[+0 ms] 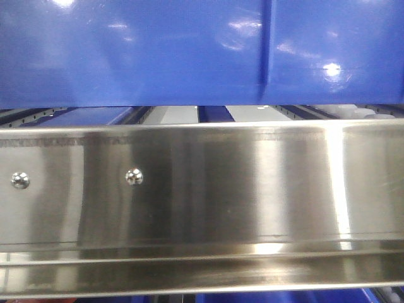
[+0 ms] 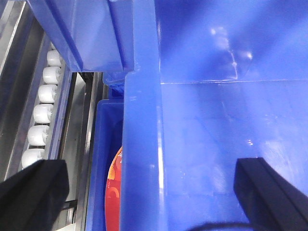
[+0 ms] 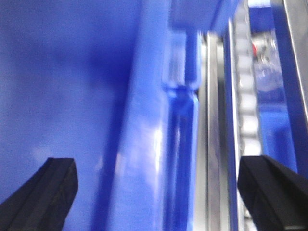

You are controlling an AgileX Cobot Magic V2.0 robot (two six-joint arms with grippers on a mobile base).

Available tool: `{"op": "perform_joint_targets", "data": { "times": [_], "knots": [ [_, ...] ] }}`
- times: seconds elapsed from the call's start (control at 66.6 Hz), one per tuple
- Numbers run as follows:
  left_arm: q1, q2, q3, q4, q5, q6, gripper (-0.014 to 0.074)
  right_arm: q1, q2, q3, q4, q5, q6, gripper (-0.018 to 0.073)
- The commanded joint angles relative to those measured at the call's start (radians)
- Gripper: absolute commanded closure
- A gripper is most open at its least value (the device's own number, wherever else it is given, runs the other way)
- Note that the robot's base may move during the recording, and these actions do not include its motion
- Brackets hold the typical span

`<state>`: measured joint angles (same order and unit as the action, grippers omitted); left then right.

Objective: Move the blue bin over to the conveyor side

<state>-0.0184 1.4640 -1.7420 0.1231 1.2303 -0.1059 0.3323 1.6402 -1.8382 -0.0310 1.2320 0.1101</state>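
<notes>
Stainless roller rack (image 1: 189, 183) is noted directly under the blue bin (image 1: 126, 50). Left gripper (image 2: 151, 190) and right gripper (image 3: 159, 192) are spread wide astride opposite walls, nothing clamped. Bin is judged stiff, glossy, slippery and bulky; thickened rim (image 2: 142, 120) is favoured for hold.

We find no text, label, brand or number that can be read in any view. The glossy blue plastic bin (image 1: 126, 50) and the shiny stainless-steel rail (image 1: 202, 189) show none. Pale curved marks on a red-orange object (image 2: 114, 187), at the near left in the left wrist view, may be print, but they are too blurred to read.
</notes>
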Motion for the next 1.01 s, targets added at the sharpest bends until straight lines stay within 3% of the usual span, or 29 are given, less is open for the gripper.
{"op": "perform_joint_targets", "data": {
  "times": [0.0, 0.991],
  "knots": [
    [0.001, -0.003, -0.001, -0.006, -0.009, 0.000, -0.0006, -0.003, -0.005, 0.027, 0.046, -0.011, -0.023, 0.0000],
    [0.001, 0.054, -0.001, 0.010, -0.009, 0.011, -0.0006, -0.003, -0.005, 0.015, 0.053, -0.011, -0.023, 0.0000]
  ]
}}
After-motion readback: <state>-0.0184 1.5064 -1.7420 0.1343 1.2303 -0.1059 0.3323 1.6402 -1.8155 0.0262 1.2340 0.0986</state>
